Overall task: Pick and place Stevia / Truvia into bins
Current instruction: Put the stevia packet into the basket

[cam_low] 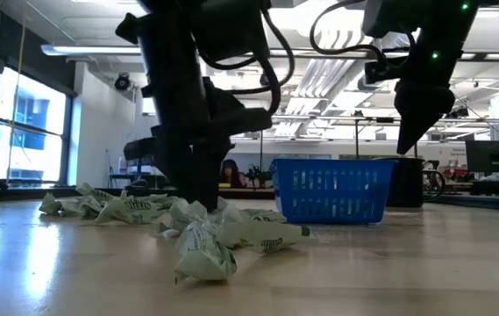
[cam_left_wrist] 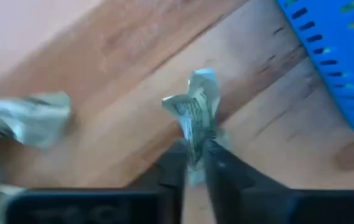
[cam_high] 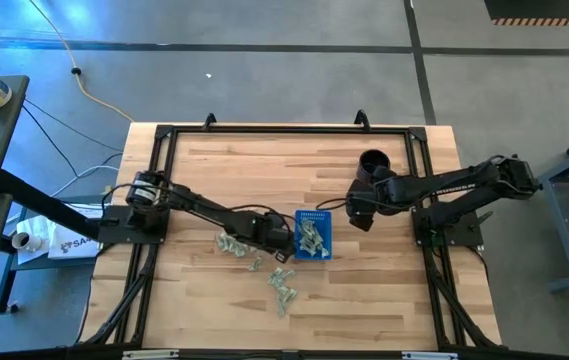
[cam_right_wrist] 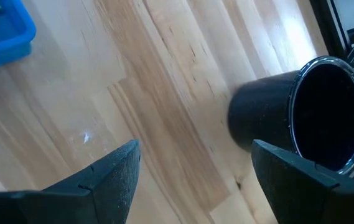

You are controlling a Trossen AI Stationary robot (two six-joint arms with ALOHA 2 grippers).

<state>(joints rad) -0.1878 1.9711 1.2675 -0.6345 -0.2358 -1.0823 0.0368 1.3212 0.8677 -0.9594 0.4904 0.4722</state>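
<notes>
Packet pinched, bin next

Our left hand (cam_left_wrist: 192,163) is clamped on a Stevia packet (cam_left_wrist: 196,109) just beside the blue tray (cam_high: 324,240); we should lift clear before releasing. Our right hand (cam_right_wrist: 192,168) waits apart near the mug (cam_right_wrist: 301,118).

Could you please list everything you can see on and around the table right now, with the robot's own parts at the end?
Sweetener packets: many, exact count unclear, pale green and white, loose on the wood on the left arm's side of the tray and toward the front edge; some lie inside the tray.
Held packet: one, pale green, pinched upright between the left fingers.
Blue tray: one, blue, near the table's middle.
Black mug: one, black, beside the right gripper.
Table: one, light wood, black frame.
Person: one, far in the room beyond.
Left gripper: dark, shut on a packet beside the tray.
Right gripper: dark, open, above bare wood near the mug.
</notes>
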